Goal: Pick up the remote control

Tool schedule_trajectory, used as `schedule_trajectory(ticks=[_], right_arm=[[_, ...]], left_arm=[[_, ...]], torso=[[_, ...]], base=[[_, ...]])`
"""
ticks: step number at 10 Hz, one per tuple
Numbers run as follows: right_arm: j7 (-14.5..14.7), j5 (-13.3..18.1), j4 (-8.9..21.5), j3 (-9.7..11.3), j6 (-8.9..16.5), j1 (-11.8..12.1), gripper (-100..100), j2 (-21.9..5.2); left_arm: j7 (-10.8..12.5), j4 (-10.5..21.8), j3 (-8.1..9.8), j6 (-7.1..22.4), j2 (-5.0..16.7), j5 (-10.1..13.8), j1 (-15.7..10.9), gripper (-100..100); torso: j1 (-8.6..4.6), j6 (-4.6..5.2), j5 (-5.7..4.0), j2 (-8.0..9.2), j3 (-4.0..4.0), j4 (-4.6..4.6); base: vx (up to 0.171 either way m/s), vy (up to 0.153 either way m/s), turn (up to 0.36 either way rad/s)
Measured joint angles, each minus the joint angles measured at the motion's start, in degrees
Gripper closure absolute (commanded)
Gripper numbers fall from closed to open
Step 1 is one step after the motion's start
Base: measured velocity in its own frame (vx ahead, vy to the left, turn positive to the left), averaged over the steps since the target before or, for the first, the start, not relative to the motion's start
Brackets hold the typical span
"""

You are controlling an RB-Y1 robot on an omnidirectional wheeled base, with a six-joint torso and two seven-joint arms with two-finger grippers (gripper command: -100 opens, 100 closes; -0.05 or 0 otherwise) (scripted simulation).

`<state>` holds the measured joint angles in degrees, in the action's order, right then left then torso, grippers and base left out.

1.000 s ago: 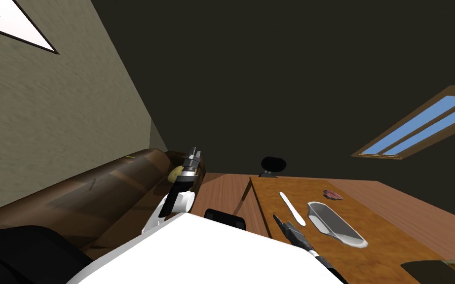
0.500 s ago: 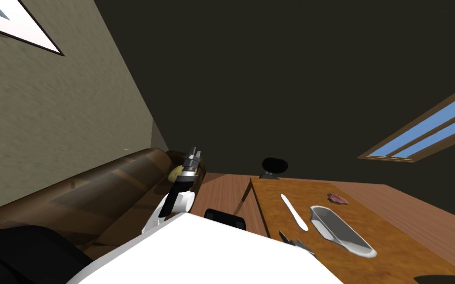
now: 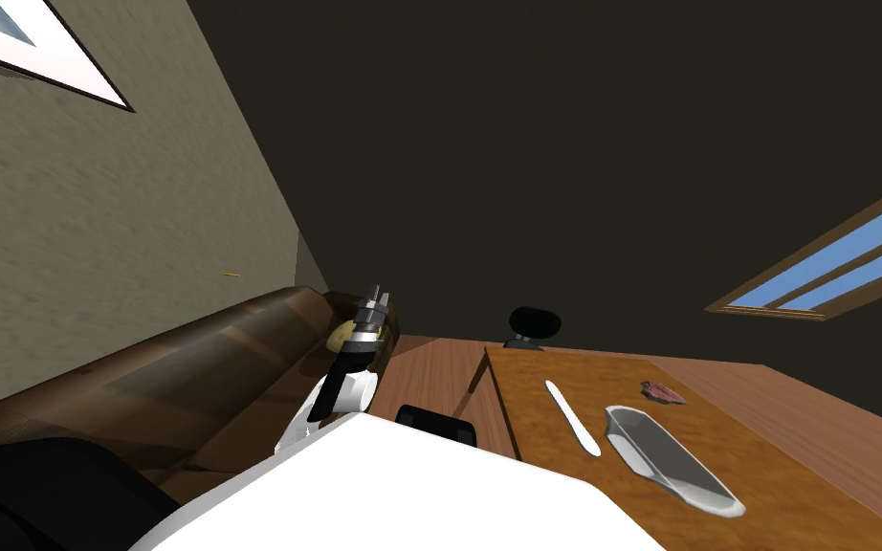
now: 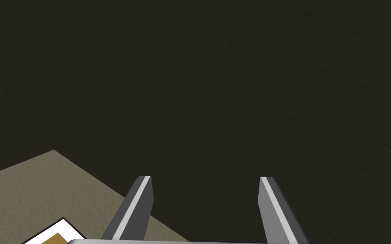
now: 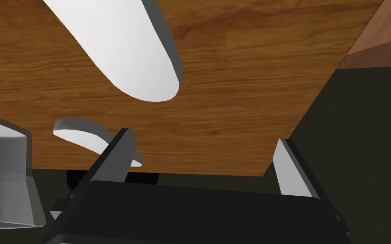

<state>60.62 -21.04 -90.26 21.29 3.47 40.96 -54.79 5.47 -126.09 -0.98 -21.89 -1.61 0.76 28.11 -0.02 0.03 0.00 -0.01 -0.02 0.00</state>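
The remote control (image 3: 573, 418) is a long, flat white bar with rounded ends, lying on the brown wooden table (image 3: 774, 478) near its left edge. In the right wrist view its rounded end (image 5: 127, 51) lies on the wood ahead of my right gripper (image 5: 203, 165), which is open with nothing between its fingers. The table's far edge runs just beyond the fingertips. My left gripper (image 3: 375, 297) is held up beside the sofa, well left of the table. In its own wrist view, the left gripper (image 4: 205, 199) is open and holds nothing.
A grey dish (image 3: 673, 459) lies right of the remote; its corner (image 5: 4, 173) is beside my right gripper. A small flat white piece (image 5: 80, 133) sits by that gripper's finger. A pinkish scrap (image 3: 664, 391) and a black rounded object (image 3: 533, 323) lie farther back. A brown sofa (image 3: 190, 373) runs along the left wall.
My view has swung, so the table and window slid right. My right gripper, seen a second ago over the table's near edge, has dropped out of the head view behind my chest. The left arm is unmoved.
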Motion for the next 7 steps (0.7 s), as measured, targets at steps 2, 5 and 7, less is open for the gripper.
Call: schedule_trajectory(ticks=[2, 5, 7], right_arm=[[2.72, -1.47, 0.2, 1.06, 2.63, 0.39, -100, -1.23], [6.82, -3.79, 1.45, 3.0, 5.88, 1.21, -100, -3.38], [9.07, -4.84, 3.12, 4.51, 7.21, 0.92, -100, -4.04]], left_arm=[[0.0, 0.0, 0.0, 0.0, 0.0, 0.0, 0.0, 0], [0.0, 0.0, 0.0, 0.0, 0.0, 0.0, 0.0, 0], [0.0, 0.0, 0.0, 0.0, 0.0, 0.0, 0.0, 0]], torso=[[0.03, -0.01, 0.01, 0.01, 0.0, 0.0], [0.01, -0.01, 0.0, -0.01, 0.0, 0.0], [0.03, 0.0, 0.0, -0.01, 0.0, 0.0]], base=[[0.012, -0.021, 0.046], [0.015, -0.022, 0.031], [0.011, -0.013, 0.017]])
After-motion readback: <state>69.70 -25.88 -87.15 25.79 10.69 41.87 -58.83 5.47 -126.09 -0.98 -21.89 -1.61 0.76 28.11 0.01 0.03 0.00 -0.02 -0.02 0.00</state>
